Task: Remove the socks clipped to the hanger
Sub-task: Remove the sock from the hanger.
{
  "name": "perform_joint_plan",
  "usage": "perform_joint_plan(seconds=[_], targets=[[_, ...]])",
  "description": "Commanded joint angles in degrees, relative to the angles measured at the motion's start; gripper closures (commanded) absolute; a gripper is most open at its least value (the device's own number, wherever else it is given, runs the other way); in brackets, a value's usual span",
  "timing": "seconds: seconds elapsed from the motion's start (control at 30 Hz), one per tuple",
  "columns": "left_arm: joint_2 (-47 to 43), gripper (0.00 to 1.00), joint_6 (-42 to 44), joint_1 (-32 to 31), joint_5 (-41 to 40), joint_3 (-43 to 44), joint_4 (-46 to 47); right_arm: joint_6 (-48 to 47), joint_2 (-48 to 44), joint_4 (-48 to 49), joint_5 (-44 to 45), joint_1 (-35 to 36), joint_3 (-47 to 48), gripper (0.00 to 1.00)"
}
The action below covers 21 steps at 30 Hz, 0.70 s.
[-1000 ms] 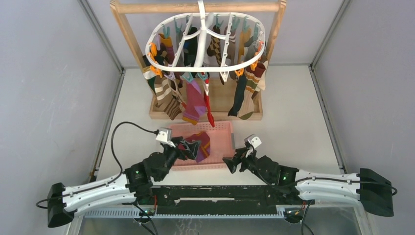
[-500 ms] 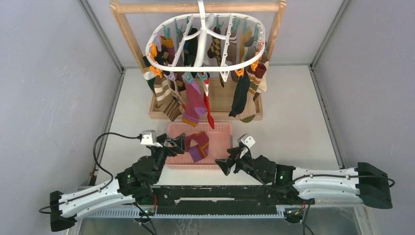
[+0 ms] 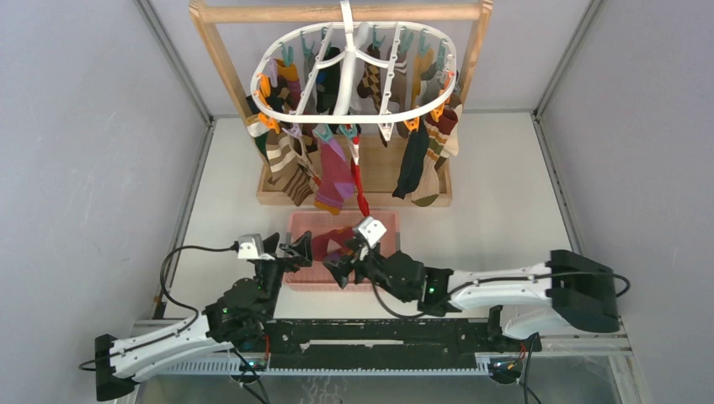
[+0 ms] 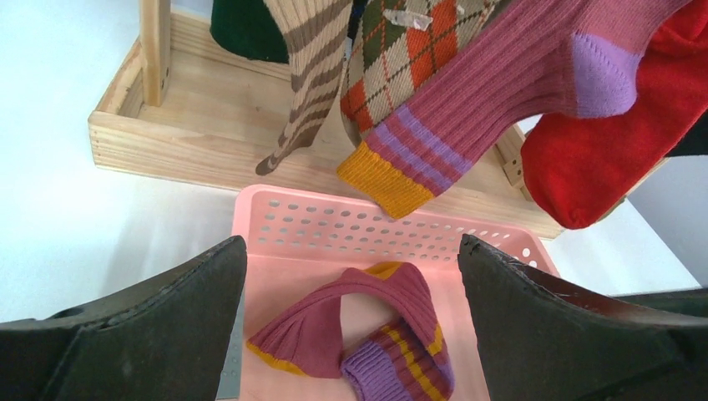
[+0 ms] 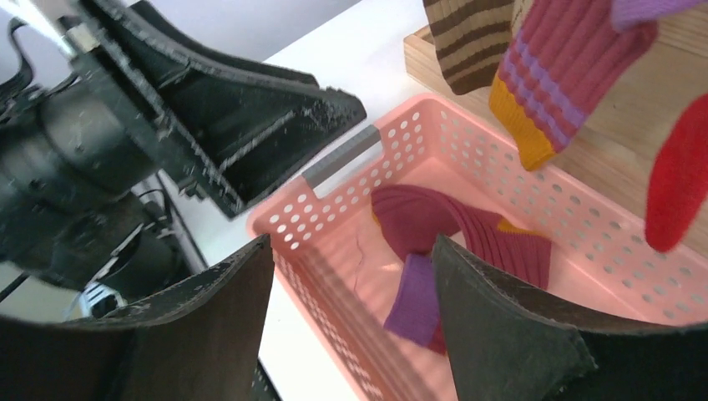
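The white oval hanger (image 3: 354, 71) hangs from a wooden stand, with several socks (image 3: 335, 177) clipped around its ring. In the left wrist view a maroon sock with purple stripes (image 4: 493, 109), a red sock (image 4: 618, 142) and an argyle sock (image 4: 392, 50) dangle above a pink basket (image 4: 334, 230). One maroon-and-purple sock (image 4: 367, 326) lies loose in that basket. My left gripper (image 3: 297, 249) is open at the basket's left end, holding nothing. My right gripper (image 3: 341, 268) is open over the basket's near rim (image 5: 334, 192), holding nothing, with the loose sock (image 5: 467, 234) just beyond its fingers.
The wooden stand (image 3: 354, 195) has a tray-like base right behind the basket and two upright posts. Grey walls close in the white table on the left, right and back. My left gripper's black fingers (image 5: 250, 125) sit close to my right gripper, at the basket's corner.
My right arm swung left from the basket's right side to its near rim, jaws narrowing slightly. My left gripper drew back to the basket's left end, and the maroon sock stayed in the basket.
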Motion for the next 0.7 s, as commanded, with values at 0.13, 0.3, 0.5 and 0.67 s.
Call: perform_joint_plan(seconds=[0.13, 0.3, 0.5, 0.67], targets=[[-0.9, 0.00, 14.1, 0.0, 5.0, -12.5, 27.3, -2.1, 11.2, 5.2, 2.9, -1.9, 6.3, 0.23], [3.0, 0.00, 13.8, 4.5, 8.3, -12.9, 30.5, 0.0, 8.5, 4.3, 3.9, -1.0, 2.0, 0.24], [11.1, 0.00, 10.1, 9.0, 11.5, -7.5, 27.1, 2.2, -0.7, 2.9, 5.9, 0.3, -6.0, 0.24], [22.1, 0.00, 10.1, 9.2, 9.9, 2.2, 21.1, 2.9, -8.8, 1.7, 6.0, 0.4, -11.0, 0.23]])
